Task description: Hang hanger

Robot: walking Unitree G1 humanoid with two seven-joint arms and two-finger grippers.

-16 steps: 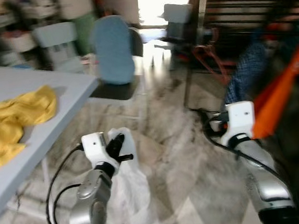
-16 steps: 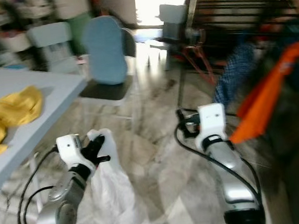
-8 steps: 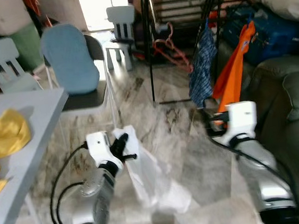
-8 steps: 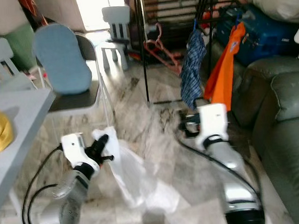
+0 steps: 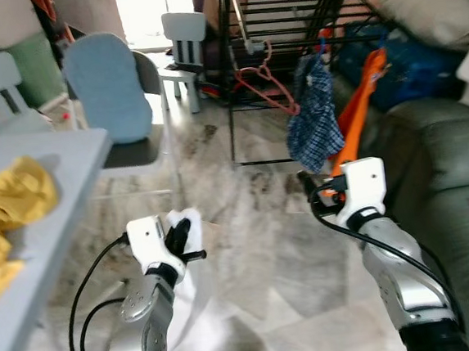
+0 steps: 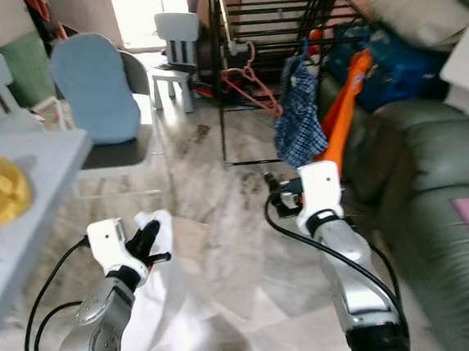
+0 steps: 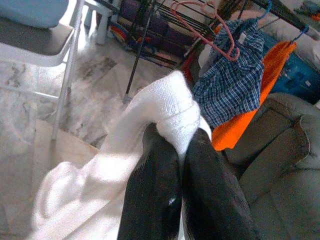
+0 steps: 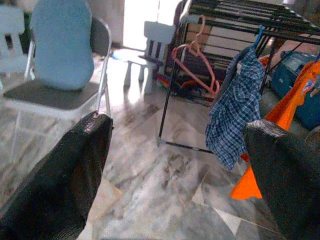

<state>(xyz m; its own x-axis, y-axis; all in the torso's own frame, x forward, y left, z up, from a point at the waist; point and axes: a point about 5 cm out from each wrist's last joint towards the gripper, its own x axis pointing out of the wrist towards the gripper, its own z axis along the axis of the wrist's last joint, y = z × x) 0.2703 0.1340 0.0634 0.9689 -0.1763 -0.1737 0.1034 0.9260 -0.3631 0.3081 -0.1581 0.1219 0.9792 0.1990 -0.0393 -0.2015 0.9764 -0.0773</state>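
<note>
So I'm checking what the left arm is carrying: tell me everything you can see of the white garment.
The white garment is a soft, thick knit-looking cloth, plain white. A bunched fold of it is pinched between the shut black fingers of the left gripper, bulging above the fingertips. The rest hangs loose below the gripper, draping toward the marble floor in crumpled folds. No hanger can be seen in it, and nothing else touches it.

- Floor [image 5: 247, 224]: glossy veined marble tiles.
- White garment [image 7: 170, 107]: soft ribbed knit cloth.
- Rack [image 8: 235, 15]: thin black metal bars.
- Checked shirt [image 8: 232, 107]: woven cloth.
- Sofa [image 5: 438, 149]: smooth green leather.
- Hanger [image 8: 192, 50]: pink plastic.
</note>
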